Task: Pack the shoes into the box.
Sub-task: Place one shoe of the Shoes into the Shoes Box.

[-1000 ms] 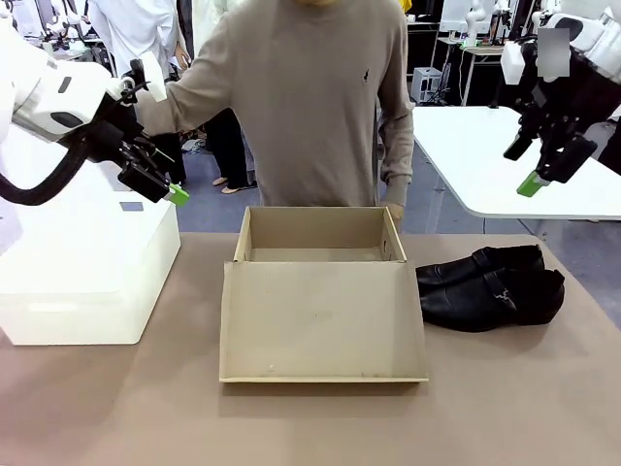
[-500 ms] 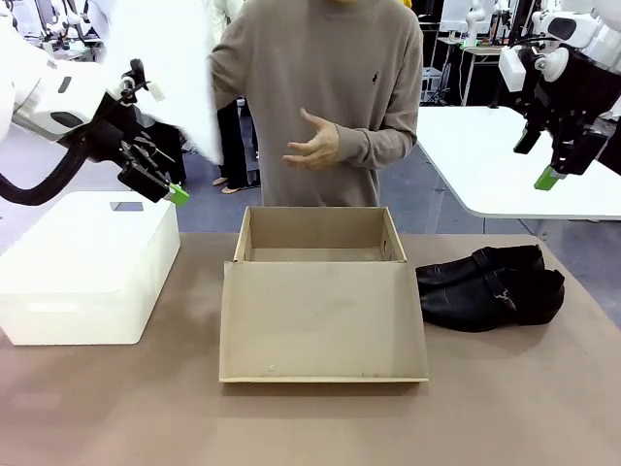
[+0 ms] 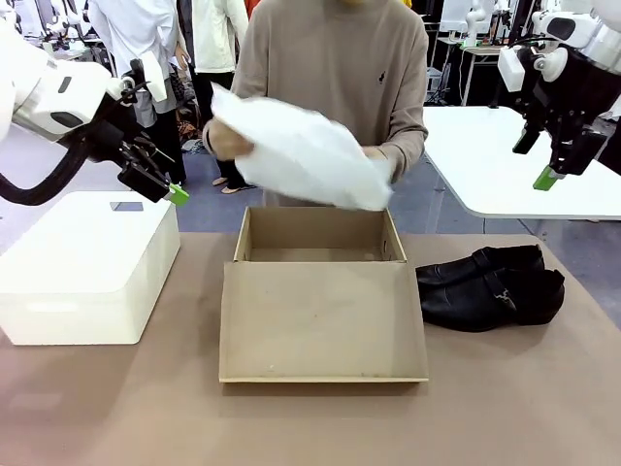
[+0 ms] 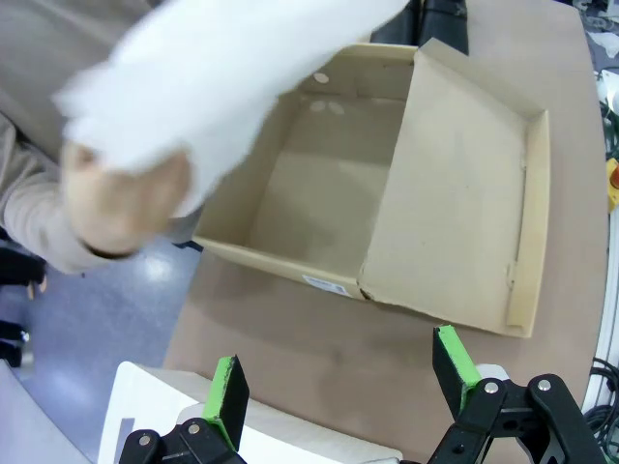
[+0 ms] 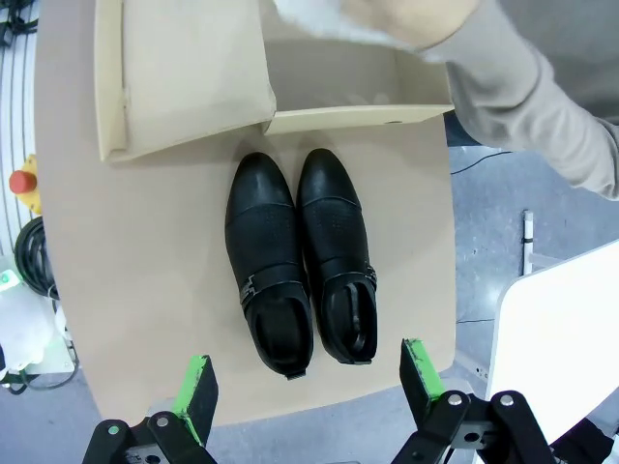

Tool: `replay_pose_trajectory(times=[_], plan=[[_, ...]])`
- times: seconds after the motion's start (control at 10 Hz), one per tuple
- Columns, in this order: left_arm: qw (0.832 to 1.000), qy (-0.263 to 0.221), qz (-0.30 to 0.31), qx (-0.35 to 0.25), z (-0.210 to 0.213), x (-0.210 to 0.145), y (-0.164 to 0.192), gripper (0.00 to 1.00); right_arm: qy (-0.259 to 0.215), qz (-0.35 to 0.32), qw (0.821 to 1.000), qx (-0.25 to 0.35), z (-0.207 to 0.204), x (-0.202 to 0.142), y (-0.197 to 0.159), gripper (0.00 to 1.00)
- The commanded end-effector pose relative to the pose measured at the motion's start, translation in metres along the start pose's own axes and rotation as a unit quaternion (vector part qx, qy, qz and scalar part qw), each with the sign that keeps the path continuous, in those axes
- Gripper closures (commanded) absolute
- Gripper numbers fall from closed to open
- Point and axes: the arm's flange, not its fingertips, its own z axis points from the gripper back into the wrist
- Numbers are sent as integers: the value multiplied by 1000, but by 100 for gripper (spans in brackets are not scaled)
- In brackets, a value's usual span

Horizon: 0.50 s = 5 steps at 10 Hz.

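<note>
The left gripper (image 4: 340,372) and right gripper (image 5: 308,372) are hanging wide and empty above the table (image 3: 116,408); the person (image 3: 330,68) is holding white paper (image 3: 301,155) over the open box (image 3: 315,231); the shoes (image 5: 300,261) are lying paired just beside it; waiting for the lining to settle seems wisest.

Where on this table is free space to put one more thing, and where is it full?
Free: the table strip on the robot's side of the open lid; the gap between the white box and the box. Crowded: the shoes lie close beside the box, and a person holds white paper above it.
</note>
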Motion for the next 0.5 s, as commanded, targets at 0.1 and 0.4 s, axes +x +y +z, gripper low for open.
replay_pose_trajectory(times=[0.1, 0.4], plan=[[1000, -5, 4, -3, 0, 0, 1, 0, 5, 21, 1000, 2, -7, -3, -9, 0], [1000, -5, 4, -3, 0, 0, 1, 0, 23, 58, 998, 8, -31, -17, -34, 0]])
